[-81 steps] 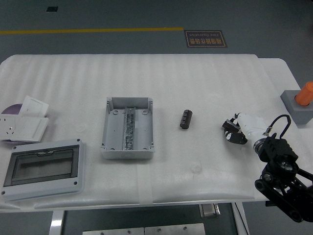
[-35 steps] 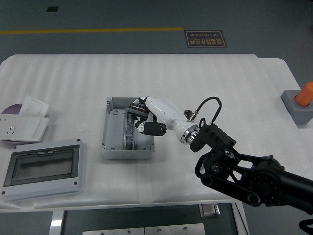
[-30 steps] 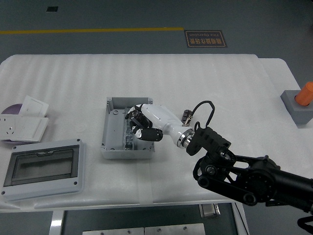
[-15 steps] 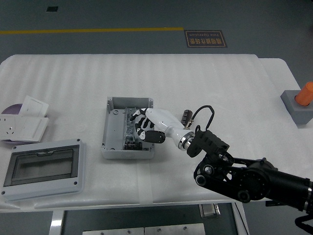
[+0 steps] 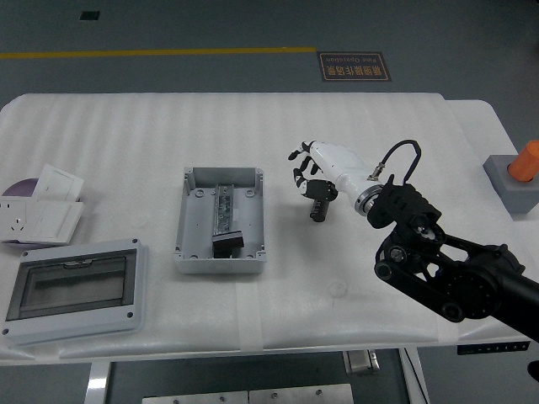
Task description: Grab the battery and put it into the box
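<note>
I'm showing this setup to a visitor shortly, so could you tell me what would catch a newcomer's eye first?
The right hand stands out first: a white, black-fingered hand on a bulky black arm reaching in from the lower right, fingers spread just right of centre. Left of it the open grey box lies on the white table, with a dark battery inside near its front. An orange cylinder sits at the far right edge.

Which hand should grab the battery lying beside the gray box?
Right. The right hand hangs just over the battery with its fingers spread, a short way right of the box. The left arm is not in view.
</note>
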Controlling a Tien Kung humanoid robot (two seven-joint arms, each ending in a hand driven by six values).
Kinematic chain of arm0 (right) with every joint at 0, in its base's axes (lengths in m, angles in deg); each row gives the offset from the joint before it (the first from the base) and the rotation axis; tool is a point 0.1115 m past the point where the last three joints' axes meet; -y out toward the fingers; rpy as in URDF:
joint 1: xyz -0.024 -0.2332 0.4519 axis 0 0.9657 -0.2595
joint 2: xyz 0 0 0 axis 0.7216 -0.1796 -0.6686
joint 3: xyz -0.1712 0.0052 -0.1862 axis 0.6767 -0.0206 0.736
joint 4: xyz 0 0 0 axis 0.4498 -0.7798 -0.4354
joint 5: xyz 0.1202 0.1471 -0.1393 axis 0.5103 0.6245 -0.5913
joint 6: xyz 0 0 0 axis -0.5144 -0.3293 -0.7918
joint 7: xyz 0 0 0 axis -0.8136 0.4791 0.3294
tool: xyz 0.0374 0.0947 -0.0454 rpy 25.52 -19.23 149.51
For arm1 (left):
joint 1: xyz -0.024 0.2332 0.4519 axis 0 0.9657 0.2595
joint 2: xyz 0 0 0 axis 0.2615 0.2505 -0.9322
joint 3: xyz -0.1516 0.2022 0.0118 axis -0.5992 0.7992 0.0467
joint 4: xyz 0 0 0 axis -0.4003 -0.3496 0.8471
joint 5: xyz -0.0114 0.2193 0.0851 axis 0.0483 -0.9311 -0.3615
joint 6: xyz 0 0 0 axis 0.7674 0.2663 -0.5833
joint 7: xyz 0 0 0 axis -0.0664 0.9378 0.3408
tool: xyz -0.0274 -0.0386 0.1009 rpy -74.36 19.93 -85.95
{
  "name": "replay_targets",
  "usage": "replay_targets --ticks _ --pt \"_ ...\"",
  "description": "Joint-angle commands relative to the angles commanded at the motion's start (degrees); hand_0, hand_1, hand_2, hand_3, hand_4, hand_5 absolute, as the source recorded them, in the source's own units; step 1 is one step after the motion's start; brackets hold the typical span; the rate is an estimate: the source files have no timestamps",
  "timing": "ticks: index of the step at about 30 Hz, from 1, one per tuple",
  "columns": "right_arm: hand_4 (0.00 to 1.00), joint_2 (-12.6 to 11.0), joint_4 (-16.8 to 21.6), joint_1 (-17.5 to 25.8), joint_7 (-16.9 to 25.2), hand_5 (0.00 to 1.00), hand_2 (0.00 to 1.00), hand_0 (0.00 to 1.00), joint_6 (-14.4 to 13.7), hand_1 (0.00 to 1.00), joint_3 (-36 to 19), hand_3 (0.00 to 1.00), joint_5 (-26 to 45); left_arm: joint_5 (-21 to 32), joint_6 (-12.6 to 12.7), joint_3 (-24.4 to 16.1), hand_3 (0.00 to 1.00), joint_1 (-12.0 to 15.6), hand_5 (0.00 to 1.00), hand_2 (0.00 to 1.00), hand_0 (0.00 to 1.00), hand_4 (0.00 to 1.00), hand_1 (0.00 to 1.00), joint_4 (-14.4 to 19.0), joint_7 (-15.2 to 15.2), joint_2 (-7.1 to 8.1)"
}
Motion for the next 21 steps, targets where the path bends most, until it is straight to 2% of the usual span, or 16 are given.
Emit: replay_targets --ticks 1,6,7,9,12,13,18,19,21 --pt "0.701 -0.3 -0.4 -0.2 -0.8 0.405 0.667 0.538 1.4 0.593 0.1 0.783 -0.4 0.0 0.0 0.0 0.570 0.0 0.392 0.551 0.585 0.623 0.639 0.0 0.0 0.00" --pt "0.701 -0.9 -1.6 -1.0 -3.7 0.405 0.667 0.538 8.3 0.593 1.0 0.783 -0.9 0.0 0.0 0.1 0.570 -0.1 0.392 0.551 0.585 0.623 0.639 0.0 0.0 0.02" --pt "0.941 -0.9 -1.7 -1.0 -4.2 0.510 0.949 0.671 9.6 0.792 1.1 0.998 -1.0 0.1 0.0 0.1 0.571 -0.1 0.381 0.545 0.585 0.618 0.638 0.0 0.0 0.03" --pt "0.941 -0.9 -1.5 -1.0 -4.8 0.510 0.949 0.671 11.7 0.792 1.1 0.998 -1.0 0.0 0.0 0.1 0.571 -0.1 0.381 0.545 0.585 0.618 0.638 0.0 0.0 0.03" --pt "0.941 -1.1 -0.9 -0.9 -5.4 0.510 0.949 0.671 13.1 0.792 1.0 0.998 -1.0 0.0 0.0 0.1 0.571 -0.2 0.381 0.545 0.585 0.618 0.638 0.0 0.0 0.06" --pt "0.996 -1.2 -0.7 -0.9 -5.5 0.570 0.998 0.682 13.4 0.805 0.9 0.998 -1.1 0.1 0.0 0.2 0.568 -0.2 0.384 0.544 0.584 0.612 0.635 0.0 0.0 0.07" --pt "0.996 -1.6 -0.1 -1.0 -5.8 0.570 0.998 0.682 14.0 0.805 1.1 0.998 -0.6 0.2 -0.1 0.3 0.568 -0.2 0.384 0.544 0.584 0.612 0.635 0.0 0.0 0.08" --pt "0.998 -1.6 -0.2 -1.0 -5.8 0.603 0.998 0.682 14.1 0.807 1.3 0.998 -0.4 0.2 -0.1 0.3 0.566 -0.2 0.386 0.542 0.583 0.599 0.635 0.0 0.1 0.08" --pt "0.998 -1.7 -0.4 -1.1 -5.9 0.603 0.998 0.682 14.2 0.807 1.6 0.998 -0.2 0.4 -0.2 0.5 0.566 -0.3 0.386 0.542 0.583 0.599 0.635 0.0 0.1 0.07"
